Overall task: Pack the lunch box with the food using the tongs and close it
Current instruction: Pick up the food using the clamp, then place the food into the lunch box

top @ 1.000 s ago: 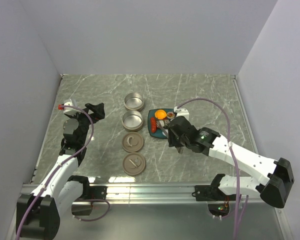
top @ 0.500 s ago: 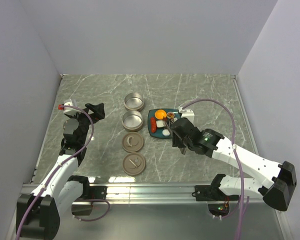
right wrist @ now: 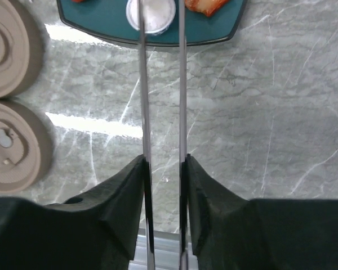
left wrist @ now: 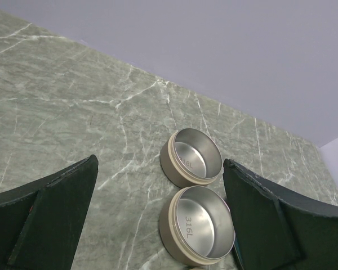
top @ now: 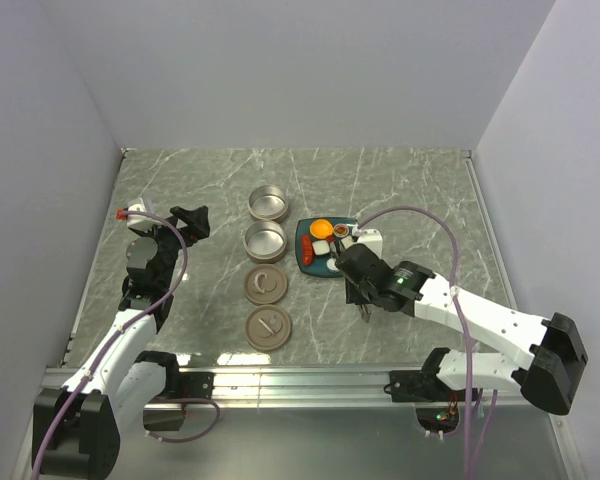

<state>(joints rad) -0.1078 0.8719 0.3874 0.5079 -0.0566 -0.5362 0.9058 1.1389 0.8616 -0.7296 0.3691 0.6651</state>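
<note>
A square teal plate [top: 302,236] with a darker rim lies flat near the middle of the tabletop [top: 420,190], a little toward its right edge. The tabletop is grey-green, marbled with pale veins. Plain pale-lilac walls [top: 300,70] stand along its left, far and right edges — a ribbed metal rail [top: 300,380] runs along the near edge.

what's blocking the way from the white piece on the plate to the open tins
Nothing visible. The white piece sits on the plate between the tongs; the near tin stands open right beside the plate.
</note>
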